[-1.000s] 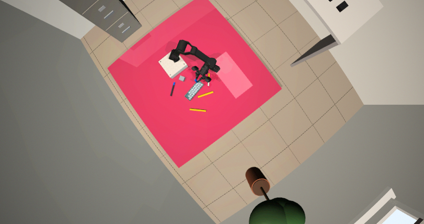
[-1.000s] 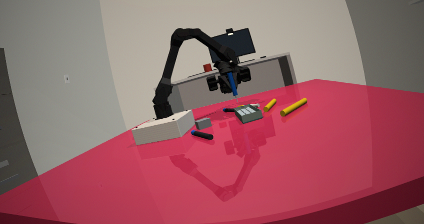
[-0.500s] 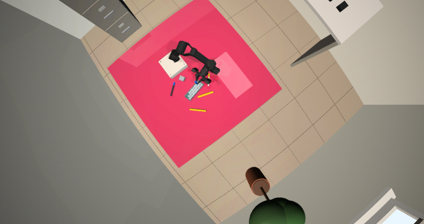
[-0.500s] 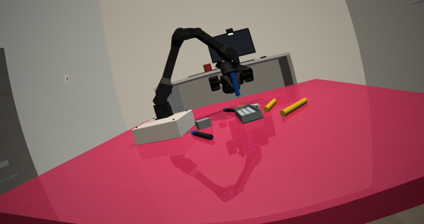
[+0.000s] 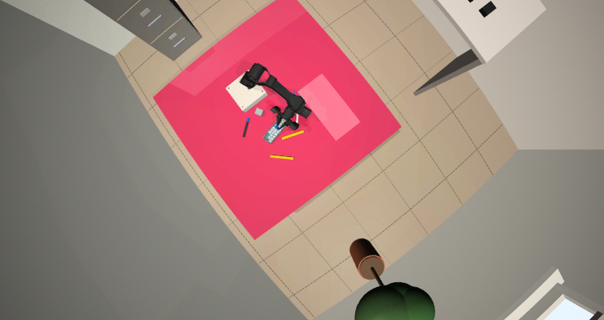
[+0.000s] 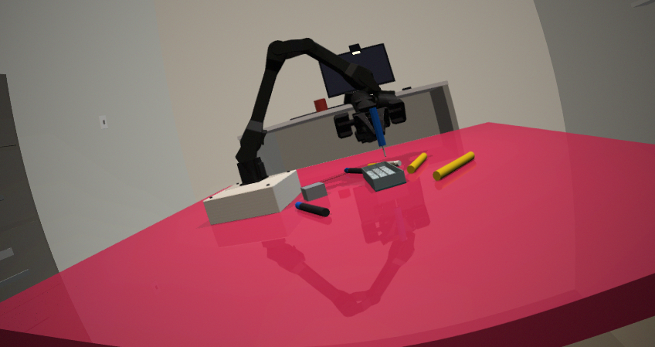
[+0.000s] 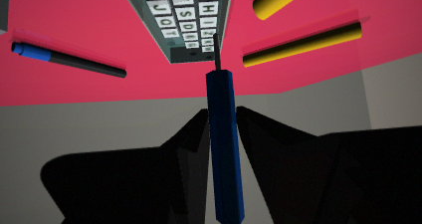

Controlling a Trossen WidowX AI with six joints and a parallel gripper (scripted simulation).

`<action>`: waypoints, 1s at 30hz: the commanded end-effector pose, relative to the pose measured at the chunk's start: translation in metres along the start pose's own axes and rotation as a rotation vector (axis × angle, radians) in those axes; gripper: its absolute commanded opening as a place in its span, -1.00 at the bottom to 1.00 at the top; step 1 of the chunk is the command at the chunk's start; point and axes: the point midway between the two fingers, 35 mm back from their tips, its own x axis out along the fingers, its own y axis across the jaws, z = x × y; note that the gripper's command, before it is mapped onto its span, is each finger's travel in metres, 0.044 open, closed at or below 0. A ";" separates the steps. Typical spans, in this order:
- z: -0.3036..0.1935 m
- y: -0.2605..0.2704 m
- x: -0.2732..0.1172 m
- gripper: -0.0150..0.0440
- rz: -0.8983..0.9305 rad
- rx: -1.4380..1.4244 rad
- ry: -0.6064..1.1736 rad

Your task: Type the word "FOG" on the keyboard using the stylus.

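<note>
Count two yellow cylindrical rods, two black cylindrical pens with blue ends, one partly hidden white-ended cylinder, one small grey rectangular block, one blue stylus and one grey-green keyboard.

Kbd on desk; in ext. view, rod & 2nd rod to R. Block L, nr base; pen before block.

Pink tbl — kybd, gray blk, blk/blue pen, yel. rods on it.
</note>
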 end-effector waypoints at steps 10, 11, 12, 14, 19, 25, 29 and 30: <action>0.015 0.001 0.010 -0.22 -0.001 -0.011 0.004; 0.015 0.001 0.010 -0.22 -0.001 -0.011 0.004; 0.015 0.001 0.010 -0.22 -0.001 -0.011 0.004; 0.015 0.001 0.010 -0.22 -0.001 -0.011 0.004; 0.015 0.001 0.010 -0.22 -0.001 -0.011 0.004; 0.016 0.001 0.011 -0.22 -0.001 -0.011 0.004; 0.019 0.002 0.013 -0.22 -0.001 -0.011 0.004; 0.020 0.002 0.013 -0.22 -0.001 -0.011 0.004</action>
